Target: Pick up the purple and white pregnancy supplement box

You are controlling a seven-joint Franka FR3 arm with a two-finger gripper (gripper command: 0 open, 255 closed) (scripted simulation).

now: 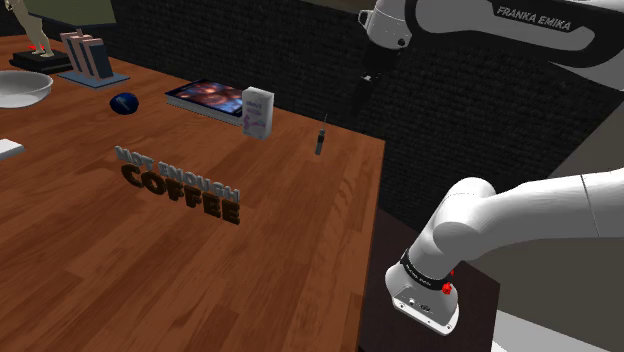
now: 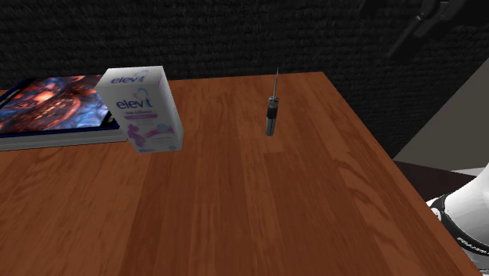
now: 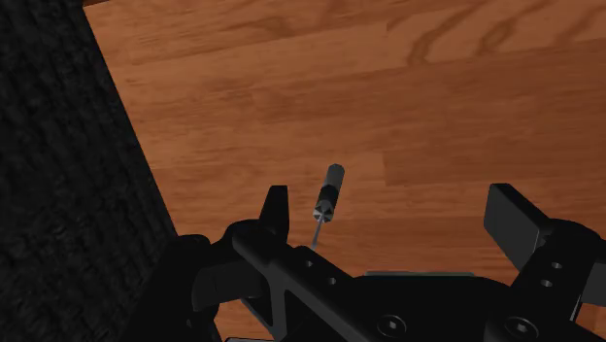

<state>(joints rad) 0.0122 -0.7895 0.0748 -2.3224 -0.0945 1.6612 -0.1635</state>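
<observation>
The white and purple "elevit" box (image 1: 258,112) (image 2: 141,106) stands upright on the wooden table (image 1: 300,230), its back corner against a picture book (image 1: 205,97) (image 2: 51,106). My black gripper (image 1: 366,90) (image 2: 411,33) hangs in the air above the table's far corner, well off to the shoulder view's right of the box. In the wrist view the gripper (image 3: 393,219) is open, its fingers (image 3: 277,209) wide apart with nothing between them, looking down on the table edge.
A small screwdriver (image 1: 321,135) (image 2: 271,110) (image 3: 328,191) stands on the table between box and gripper. A "COFFEE" sign (image 1: 180,185), a blue ball (image 1: 124,102), a white bowl (image 1: 20,88) and upright books (image 1: 85,55) lie further along. A dark wall (image 2: 235,31) backs the table.
</observation>
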